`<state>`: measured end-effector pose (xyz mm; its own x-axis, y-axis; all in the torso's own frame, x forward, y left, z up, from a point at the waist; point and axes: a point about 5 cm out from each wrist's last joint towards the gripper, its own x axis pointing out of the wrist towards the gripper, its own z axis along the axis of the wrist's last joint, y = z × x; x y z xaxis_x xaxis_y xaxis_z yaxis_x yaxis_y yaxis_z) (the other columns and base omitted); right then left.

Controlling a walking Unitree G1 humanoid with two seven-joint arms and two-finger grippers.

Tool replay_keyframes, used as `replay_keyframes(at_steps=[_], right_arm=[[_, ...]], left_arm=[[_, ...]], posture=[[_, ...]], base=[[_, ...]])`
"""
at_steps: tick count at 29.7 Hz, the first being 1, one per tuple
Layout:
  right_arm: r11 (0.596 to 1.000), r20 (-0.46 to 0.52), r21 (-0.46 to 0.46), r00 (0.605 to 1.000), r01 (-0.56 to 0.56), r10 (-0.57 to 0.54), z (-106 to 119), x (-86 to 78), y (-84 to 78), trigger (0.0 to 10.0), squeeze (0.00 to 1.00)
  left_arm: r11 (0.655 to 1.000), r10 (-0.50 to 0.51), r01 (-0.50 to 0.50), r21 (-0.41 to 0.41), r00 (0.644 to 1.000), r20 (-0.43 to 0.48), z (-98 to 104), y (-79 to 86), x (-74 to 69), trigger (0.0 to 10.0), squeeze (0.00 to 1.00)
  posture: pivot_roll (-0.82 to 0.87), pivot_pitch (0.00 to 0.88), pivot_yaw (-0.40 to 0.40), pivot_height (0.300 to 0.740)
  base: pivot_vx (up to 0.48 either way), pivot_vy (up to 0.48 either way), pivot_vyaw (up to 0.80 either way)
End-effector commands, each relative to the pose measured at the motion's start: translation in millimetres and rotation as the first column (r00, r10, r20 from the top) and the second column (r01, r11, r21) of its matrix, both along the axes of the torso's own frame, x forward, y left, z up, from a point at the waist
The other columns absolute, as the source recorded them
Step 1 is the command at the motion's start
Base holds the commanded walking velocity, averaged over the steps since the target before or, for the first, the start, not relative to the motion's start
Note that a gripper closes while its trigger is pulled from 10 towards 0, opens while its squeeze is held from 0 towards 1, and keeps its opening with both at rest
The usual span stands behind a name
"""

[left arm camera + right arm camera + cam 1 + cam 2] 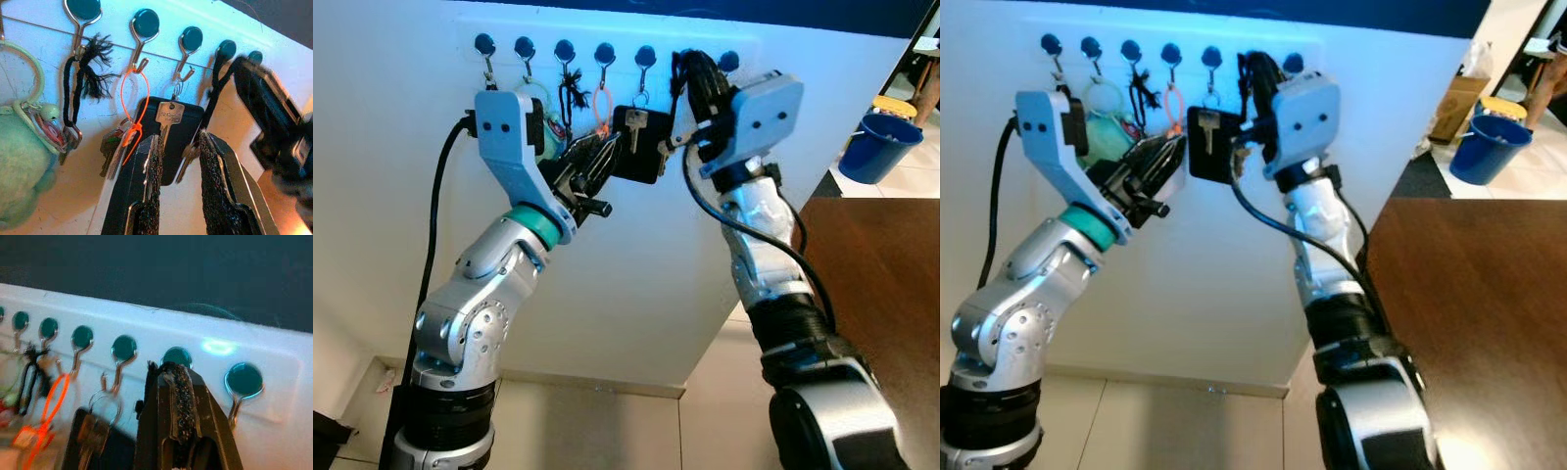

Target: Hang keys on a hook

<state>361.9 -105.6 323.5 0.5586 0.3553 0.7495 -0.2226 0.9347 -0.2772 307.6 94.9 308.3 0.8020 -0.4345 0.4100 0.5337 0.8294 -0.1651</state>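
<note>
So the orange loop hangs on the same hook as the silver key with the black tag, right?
Not quite. The orange loop hangs on its own hook, one place over from the hook that carries the silver key and black tag. The left wrist view shows the two side by side, not sharing a hook.

Two silver arms, blue wrist housings, black fingers

The left arm point(475, 313) has a teal wrist collar, a screw-dotted silver elbow and a black cable; the right arm point(773, 264) carries looped black cables over black lower segments. The fingers point(215, 196) seem lined with gritty black pads.
</note>
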Motion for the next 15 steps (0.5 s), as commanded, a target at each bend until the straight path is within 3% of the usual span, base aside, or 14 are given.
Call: replay_keyframes(at_steps=[1, 7, 15], right_arm=[[0.999, 0.011, -0.008, 0.999, -0.040, 0.040, -1, -5.0, 2.0, 10.0, 0.00], [0.998, -0.007, -0.026, 0.998, -0.056, 0.056, -9, -7.6, -0.3, 10.0, 0.00], [1.000, -0.041, -0.001, 0.999, 0.013, -0.013, -17, -6.0, -15.2, 10.0, 0.00]], left_arm=[[1.000, -0.011, 0.011, 0.007, 1.000, 0.000, 0, -1.0, -0.9, 10.0, 0.00], [1.000, -0.012, 0.012, 0.007, 1.000, 0.001, 0, -1.0, 0.0, 10.0, 0.00], [1.000, -0.013, 0.013, 0.011, 1.000, 0.001, 1, -0.7, 0.7, 10.0, 0.00]], posture=[[0.10, 0.113, 0.077, 0.740], [0.10, 0.113, 0.078, 0.740], [0.10, 0.114, 0.082, 0.740]], base=[[0.000, 0.000, 0.00], [0.000, 0.000, 0.00], [0.000, 0.000, 0.00]])
